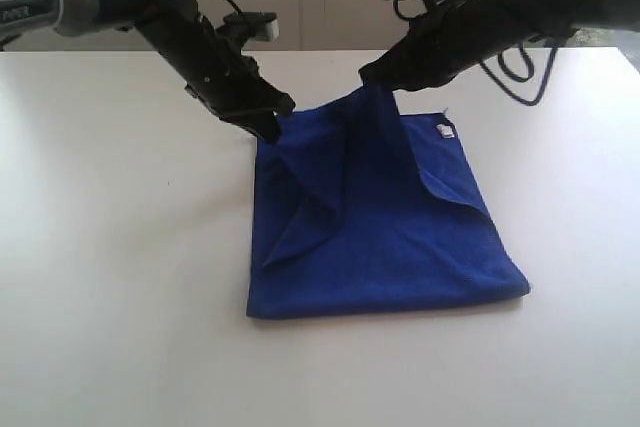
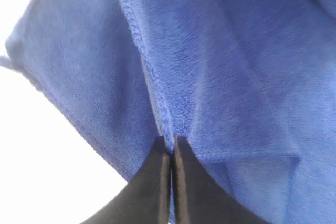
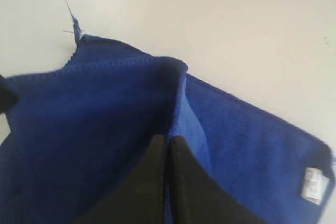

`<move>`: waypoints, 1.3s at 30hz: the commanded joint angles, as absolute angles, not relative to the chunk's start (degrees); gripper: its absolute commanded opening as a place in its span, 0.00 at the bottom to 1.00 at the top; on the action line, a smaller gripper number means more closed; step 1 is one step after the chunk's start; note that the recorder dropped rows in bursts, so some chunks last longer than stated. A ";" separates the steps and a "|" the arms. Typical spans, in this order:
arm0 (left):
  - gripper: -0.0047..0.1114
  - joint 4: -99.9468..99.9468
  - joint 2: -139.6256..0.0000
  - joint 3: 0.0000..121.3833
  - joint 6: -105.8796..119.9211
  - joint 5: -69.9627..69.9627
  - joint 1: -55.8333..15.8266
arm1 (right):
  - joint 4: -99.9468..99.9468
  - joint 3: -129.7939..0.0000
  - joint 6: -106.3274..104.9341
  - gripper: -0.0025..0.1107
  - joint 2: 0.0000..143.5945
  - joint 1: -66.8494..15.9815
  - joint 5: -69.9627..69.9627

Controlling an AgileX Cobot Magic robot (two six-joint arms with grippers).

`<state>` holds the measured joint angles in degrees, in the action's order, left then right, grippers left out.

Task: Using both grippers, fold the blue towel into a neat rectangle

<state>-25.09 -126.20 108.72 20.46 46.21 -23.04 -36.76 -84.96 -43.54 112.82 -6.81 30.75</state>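
We see a white table (image 1: 100, 277) carrying the blue towel (image 1: 380, 247), which lies near the table's middle, its near edge flat and its far edge lifted into peaked folds. The left arm (image 1: 170, 17) reaches down to the towel's far left corner, and the right arm (image 1: 500, 17) to the raised peak at the far edge. The left gripper (image 1: 268, 122) has its jaws pressed together on a stitched hem of the towel (image 2: 173, 77), as the left wrist view shows. The right gripper (image 1: 375, 75) likewise has its jaws closed on a fold of the towel (image 3: 79, 108). A small white tag (image 1: 445, 131) sits at the towel's far right corner; we can make out grey print on the tag (image 3: 314, 184) in the right wrist view, but it is too blurred to read. Faint lettering on the left arm's grey link is also illegible. Both arms are cut off at the frame's side edges.
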 commanded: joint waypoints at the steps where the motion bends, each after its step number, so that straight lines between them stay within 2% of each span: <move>1: 0.04 -25.14 -121.41 108.65 22.96 49.09 -22.97 | -27.29 -85.16 -40.15 0.02 107.21 -6.18 35.89; 16: 0.04 -25.14 -107.62 107.86 28.71 56.62 -23.47 | -17.96 -78.55 -35.61 0.02 91.24 -6.18 39.82; 33: 0.04 -23.15 -84.69 88.73 34.54 56.08 -26.45 | -16.26 -65.04 -35.73 0.02 69.48 -6.18 42.64; 39: 0.04 -23.96 -77.83 80.47 34.29 56.60 -34.08 | -16.26 -62.64 -35.73 0.02 60.23 -6.18 48.97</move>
<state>-22.76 -79.93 82.70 34.32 55.42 -31.54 -16.39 -63.14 -36.00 63.51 -6.42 45.83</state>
